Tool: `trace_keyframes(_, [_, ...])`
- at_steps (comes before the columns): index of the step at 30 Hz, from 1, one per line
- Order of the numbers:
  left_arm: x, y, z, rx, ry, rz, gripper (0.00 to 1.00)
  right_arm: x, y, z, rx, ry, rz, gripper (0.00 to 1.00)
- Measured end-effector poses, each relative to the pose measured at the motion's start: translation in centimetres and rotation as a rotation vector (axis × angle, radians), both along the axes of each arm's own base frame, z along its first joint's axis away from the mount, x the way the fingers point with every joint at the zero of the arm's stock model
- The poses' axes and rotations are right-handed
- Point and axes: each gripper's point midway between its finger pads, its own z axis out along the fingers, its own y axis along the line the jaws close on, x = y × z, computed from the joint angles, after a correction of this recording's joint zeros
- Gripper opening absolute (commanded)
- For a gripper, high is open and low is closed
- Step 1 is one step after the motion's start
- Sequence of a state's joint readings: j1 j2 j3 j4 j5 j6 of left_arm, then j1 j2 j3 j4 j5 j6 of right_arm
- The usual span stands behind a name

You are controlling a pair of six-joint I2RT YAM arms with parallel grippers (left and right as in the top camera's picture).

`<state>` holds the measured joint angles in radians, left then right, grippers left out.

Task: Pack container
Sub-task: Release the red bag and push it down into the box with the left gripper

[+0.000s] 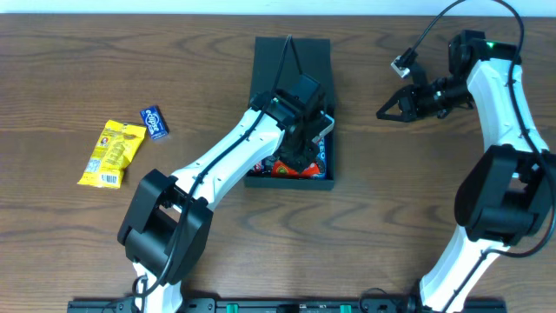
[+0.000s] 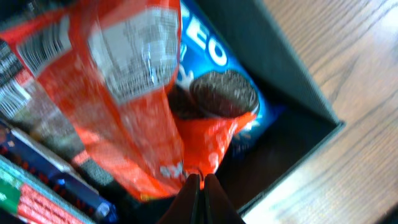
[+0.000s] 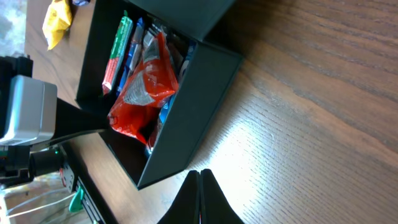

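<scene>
On the left of the table (image 1: 69,69) I see a yellow packet (image 1: 110,154) and a small blue packet (image 1: 155,122) lying well apart from the box, not yet packed. At centre sits the container (image 1: 291,183), its open mouth facing up. Its lid flap is thrown back on the far side, so box and flap together run long from near to far. That leaves the mouth free for my left gripper (image 2: 199,183), which reaches in from the near-left. Its fingers are pressed onto the lower edge of a red packet (image 2: 124,93), hung over an Oreo packet (image 2: 211,56), I judge so it can settle on top. Far right, my right gripper (image 3: 200,186) hovers clear of the box, fingers closed together on nothing.
</scene>
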<state>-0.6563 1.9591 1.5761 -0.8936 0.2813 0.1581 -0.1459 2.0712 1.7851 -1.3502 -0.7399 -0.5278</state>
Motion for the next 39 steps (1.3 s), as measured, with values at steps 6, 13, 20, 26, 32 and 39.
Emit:
trace_keyframes(6, [-0.3,0.4,0.2,0.014,0.020,0.004,0.06,-0.2,0.0,0.0,0.003,0.007,0.005,0.01])
trace_keyframes(13, [2.1,0.8,3.6,-0.019,-0.025,0.046,0.06,-0.2,0.0,0.0,0.003,0.007,0.005,0.02])
trace_keyframes(20, [2.7,1.5,2.6,-0.039,-0.012,0.070,0.06,-0.2,0.0,0.0,0.002,0.002,0.011,0.01])
trace_keyframes(26, [1.4,0.9,0.4,-0.081,0.043,0.054,0.06,-0.2,0.0,0.0,0.001,-0.004,0.017,0.01])
trace_keyframes(32, [0.9,0.5,-1.3,-0.113,0.059,0.049,0.06,-0.1,0.0,0.0,0.001,-0.010,0.017,0.02])
trace_keyframes(39, [1.1,0.1,-2.9,-0.128,0.073,0.075,0.06,-0.1,0.0,0.0,0.001,-0.012,0.018,0.01])
